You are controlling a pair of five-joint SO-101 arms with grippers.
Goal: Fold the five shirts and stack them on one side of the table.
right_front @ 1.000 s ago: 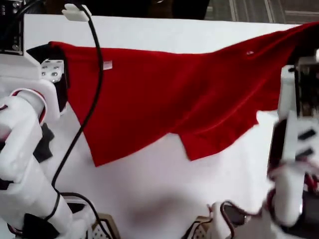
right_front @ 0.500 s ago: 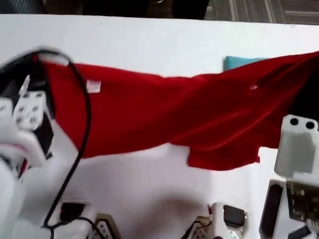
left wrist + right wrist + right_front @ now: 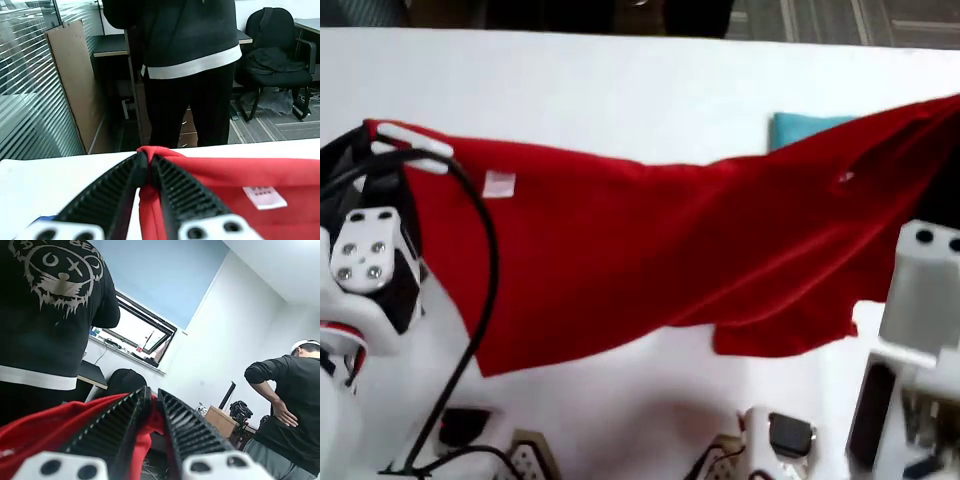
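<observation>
Fabric of the red shirt (image 3: 650,240) is spanning the worktop (image 3: 620,90) from side to side in the high view, and we are seeing it pulled out wide between the two arms. At the left end of the cloth the left end effector (image 3: 149,165) is biting down on the shirt: in the left wrist view its black ribbed jaws are pressing together on a fold of the red edge, with the rest of the shirt (image 3: 240,175) spreading away just beyond the tips. The right end effector (image 3: 152,397) is doing the same at the other end, its toothed jaws clamping a bunch of red cloth (image 3: 45,435) in the right wrist view, with more of the shirt trailing away from them. In the high view the shirt's lower edge is hanging in an uneven line over the near part of the worktop; we are not managing to tell whether it is touching the surface.

A white label (image 3: 498,184) is sitting on the shirt near the left end effector; the left wrist view is bringing it (image 3: 264,196) closer, but its print is coming out too small for us to read. The high view is giving us a teal cloth (image 3: 805,126) peeking out from behind the shirt's upper edge toward the right side, and a black cable (image 3: 485,260) looping across the shirt's left part
</observation>
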